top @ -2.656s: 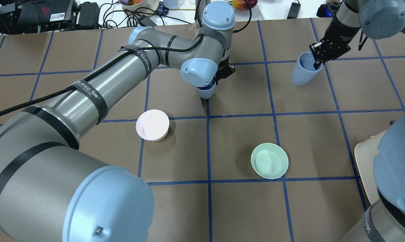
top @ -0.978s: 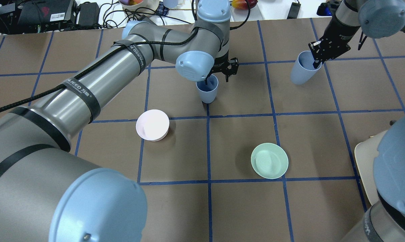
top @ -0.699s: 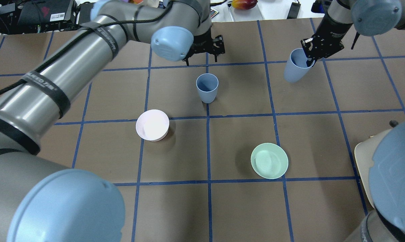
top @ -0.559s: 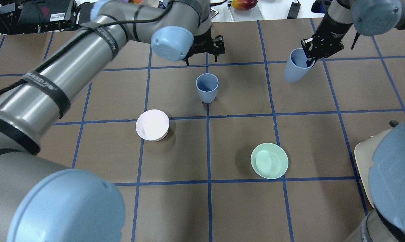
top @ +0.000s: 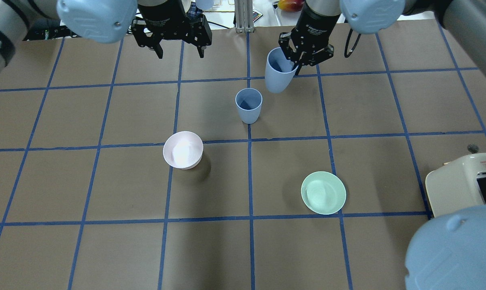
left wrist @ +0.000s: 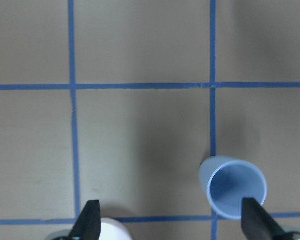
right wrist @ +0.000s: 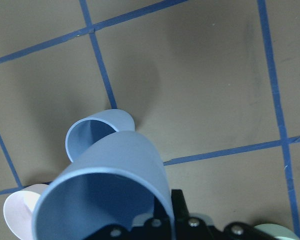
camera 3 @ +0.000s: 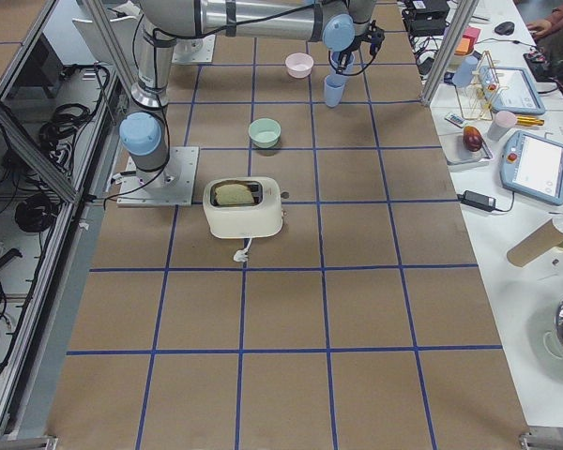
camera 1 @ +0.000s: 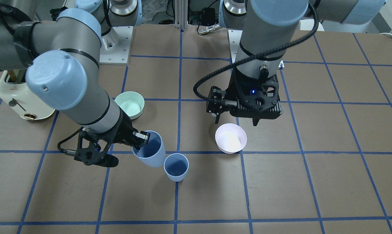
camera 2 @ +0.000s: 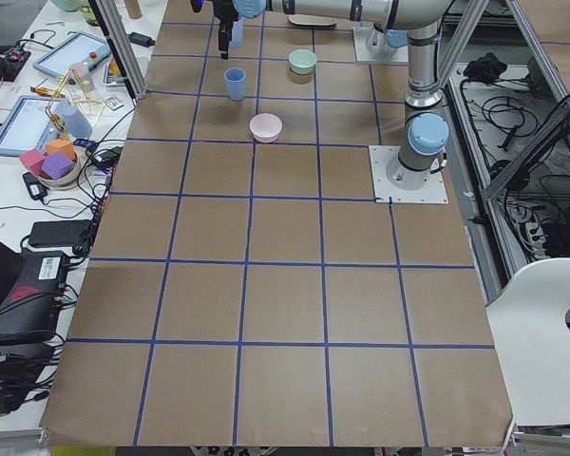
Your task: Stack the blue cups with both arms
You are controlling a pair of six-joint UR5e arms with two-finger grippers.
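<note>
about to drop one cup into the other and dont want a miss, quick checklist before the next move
1. Right gripper shut on the held cup at its rim: ok.
2. Standing cup upright and empty: ok.
3. Held cup centred over the standing cup: not ok, it is offset to the robot's right.
4. Held cup upright: not ok, tilted.
5. Left gripper open, apart from both cups: ok.
6. Pink bowl and mint-green bowl apart from the cups: ok.
</note>
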